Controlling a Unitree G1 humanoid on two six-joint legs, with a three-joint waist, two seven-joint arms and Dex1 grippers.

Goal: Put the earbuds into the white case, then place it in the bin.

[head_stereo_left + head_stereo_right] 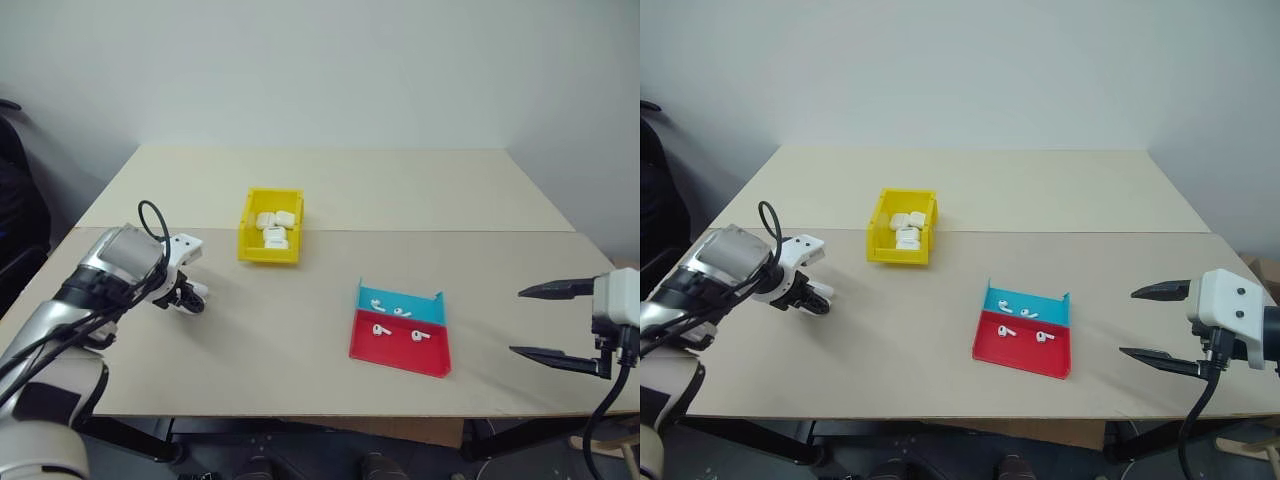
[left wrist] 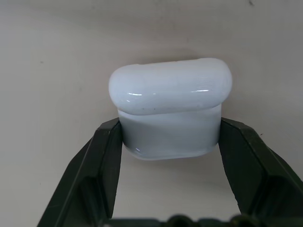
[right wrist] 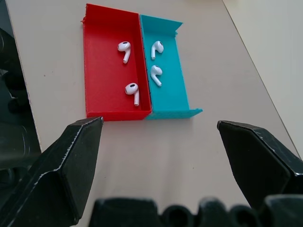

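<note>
We are looking down over the pale table (image 1: 330, 330), and it is carrying everything we care about. Taking the yellow bin (image 1: 270, 240) as our landmark: it is sitting near the middle of the table, and it is holding several white cases piled inside its walls. Nearer to us and off to the right of the bin, well apart from it, the flat red-and-blue tray (image 1: 400, 343) is lying open, and nothing is standing between it and the bin. Four earbuds (image 3: 125, 48) are resting in it, two on the red half and two on the blue half, glossy white with rounded heads and short stems.

Left of the bin and nearer to us, the left gripper (image 2: 168, 142) is pointing steeply down at the tabletop, and its two fingers are pressing against both sides of the white case (image 2: 170, 106), glossy, rounded, lid down. Far right of the bin, past the tray, the right gripper (image 1: 545, 322) is hovering with fingers spread wide, gripping nothing.
</note>
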